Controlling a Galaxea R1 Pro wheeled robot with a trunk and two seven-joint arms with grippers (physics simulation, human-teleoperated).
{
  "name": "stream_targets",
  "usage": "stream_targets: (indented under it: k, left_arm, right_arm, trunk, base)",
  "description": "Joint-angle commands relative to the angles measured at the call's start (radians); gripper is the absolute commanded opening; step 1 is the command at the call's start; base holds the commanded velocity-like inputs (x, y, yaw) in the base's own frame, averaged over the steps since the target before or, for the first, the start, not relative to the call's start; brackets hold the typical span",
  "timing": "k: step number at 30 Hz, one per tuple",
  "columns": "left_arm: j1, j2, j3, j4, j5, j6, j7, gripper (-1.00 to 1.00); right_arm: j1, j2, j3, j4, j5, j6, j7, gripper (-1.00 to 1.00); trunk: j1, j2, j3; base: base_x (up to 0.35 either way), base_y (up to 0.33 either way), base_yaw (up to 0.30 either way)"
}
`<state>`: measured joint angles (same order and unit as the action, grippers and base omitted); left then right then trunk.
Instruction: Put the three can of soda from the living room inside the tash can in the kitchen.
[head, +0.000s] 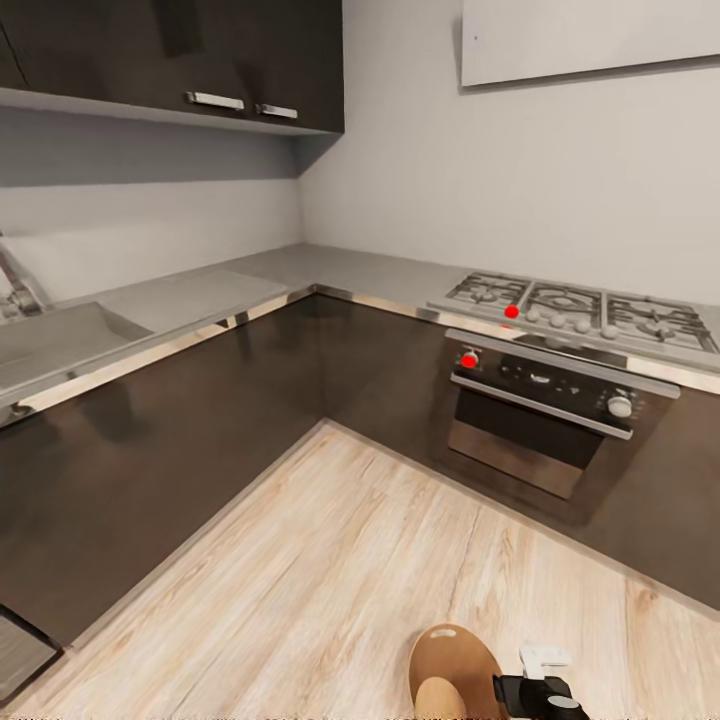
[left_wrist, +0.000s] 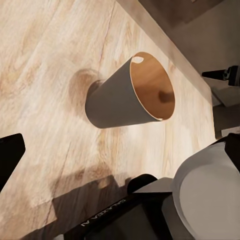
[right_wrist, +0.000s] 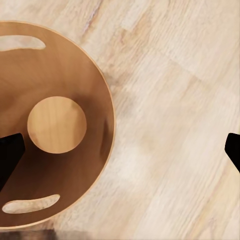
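— Trash can (head: 455, 668): where is it seen?
— It is seen at the bottom edge of the head view, standing upright on the light wood floor (head: 330, 560) of the kitchen, with the oven (head: 545, 430) and hob (head: 585, 310) well beyond it along the steel counter (head: 330, 265). From the left wrist view its grey outside and brown inside (left_wrist: 132, 95) are shown; from the right wrist view its open mouth (right_wrist: 55, 125) is looked straight down into, with two handle slots in the wall.
— How is the right arm posed?
— The right gripper (right_wrist: 120, 150) is held above the floor, pointing downward, with one dark fingertip (right_wrist: 9, 155) over the can's interior and the other (right_wrist: 234, 150) over bare boards (the fingertips are spread wide, with nothing seen between them). In the head view part of that arm (head: 540, 685) is seen just beside the can.
— And the left?
— The left gripper is open, with both dark fingertips seen spread wide apart. It is angled toward the floor, with the can near.
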<state>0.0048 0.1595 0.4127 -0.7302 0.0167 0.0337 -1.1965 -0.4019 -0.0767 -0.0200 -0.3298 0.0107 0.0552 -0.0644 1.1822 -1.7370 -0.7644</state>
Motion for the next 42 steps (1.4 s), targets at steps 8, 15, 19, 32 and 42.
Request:
stream_targets:
  k: [8, 15, 19, 32, 42]
  left_arm:
    - [0.000, 0.000, 0.000, 0.000, 0.000, 0.000, 0.000, 1.00]
    - [0.000, 0.000, 0.000, 0.000, 0.000, 0.000, 0.000, 1.00]
    - [0.000, 0.000, 0.000, 0.000, 0.000, 0.000, 0.000, 1.00]
    - [0.000, 0.000, 0.000, 0.000, 0.000, 0.000, 0.000, 1.00]
    - [0.000, 0.000, 0.000, 0.000, 0.000, 0.000, 0.000, 1.00]
  right_arm:
    - [0.000, 0.000, 0.000, 0.000, 0.000, 0.000, 0.000, 1.00]
    - [0.000, -0.001, 0.000, 0.000, 0.000, 0.000, 0.000, 1.00]
    - [0.000, -0.001, 0.000, 0.000, 0.000, 0.000, 0.000, 1.00]
    - [0.000, -0.002, 0.000, 0.000, 0.000, 0.000, 0.000, 1.00]
    - [0.000, -0.002, 0.000, 0.000, 0.000, 0.000, 0.000, 1.00]
  trunk:
    - [0.000, 0.000, -0.013]
    - [0.000, 0.000, -0.025]
    - [0.000, 0.000, -0.031]
    - [0.000, 0.000, -0.052]
    - [0.000, 0.000, -0.069]
  base:
    - [0.000, 0.000, 0.000]
    - [0.000, 0.000, 0.000]
    - [0.000, 0.000, 0.000]
    - [0.000, 0.000, 0.000]
    - [0.000, 0.000, 0.000]
